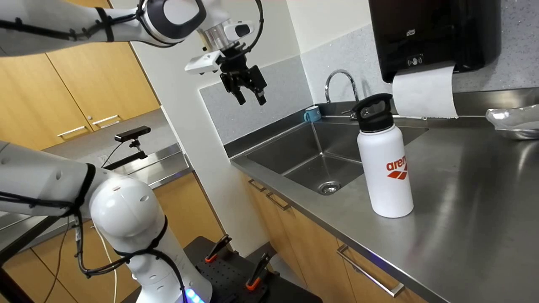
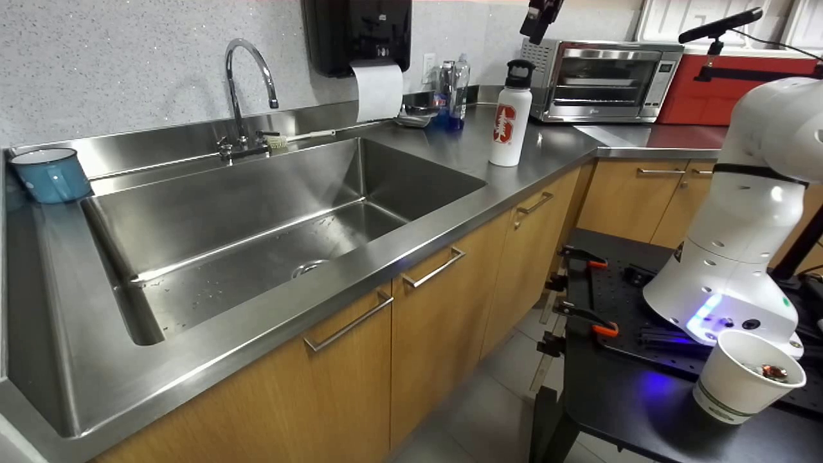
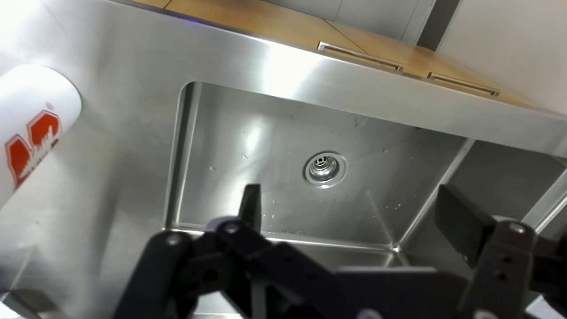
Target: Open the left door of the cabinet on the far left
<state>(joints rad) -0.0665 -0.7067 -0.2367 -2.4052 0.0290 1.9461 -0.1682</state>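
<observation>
In an exterior view: seeing the gripper hanging well above the sink, spread, pinching nothing.

In an exterior view: taking the left door, under the sink's left part and looking flush, as the target; spotting its bar handle just beneath the counter, at the upper right. Expecting a stiff, fairly light panel, probably hinging on its left, possibly resisting at first tug. Guessing smooth, rigid, slippery metal; favoring hooking or clamping mid-bar, then pulling in an arc.

In the wrist view: seeing fingers standing wide apart; judging the bar handle nearer the wall the one to grab, not the neighboring handle.
</observation>
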